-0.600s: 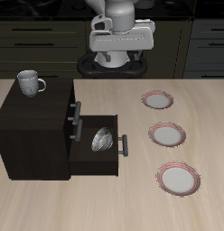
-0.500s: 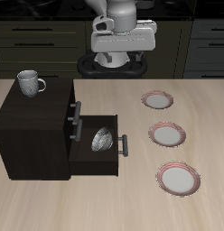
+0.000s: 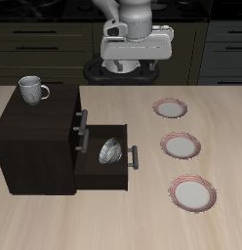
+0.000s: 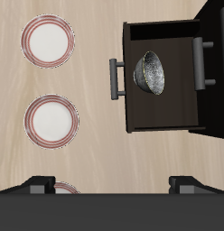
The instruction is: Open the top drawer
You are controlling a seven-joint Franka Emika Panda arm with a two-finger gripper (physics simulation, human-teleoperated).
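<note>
The dark cabinet (image 3: 35, 142) stands on the table. Its top drawer (image 3: 77, 123) is shut or nearly shut, and its bar handle (image 3: 84, 122) sticks out a little from the front. The handle also shows in the wrist view (image 4: 202, 63). The lower drawer (image 3: 115, 168) is pulled out and holds a metal bowl (image 3: 108, 151), also seen in the wrist view (image 4: 152, 72). My gripper (image 3: 134, 61) hangs high above the back of the table, far from the cabinet. In the wrist view the gripper (image 4: 112, 184) is open and empty.
A grey mug (image 3: 33, 90) stands on the cabinet top. Three red-rimmed plates (image 3: 172, 108), (image 3: 180, 146), (image 3: 194, 192) lie in a row beside the cabinet. The open lower drawer's handle (image 3: 134, 158) juts toward the plates.
My gripper has shifted slightly sideways and tilted a little, still high at the back. The cabinet, drawers, mug and plates have not moved.
</note>
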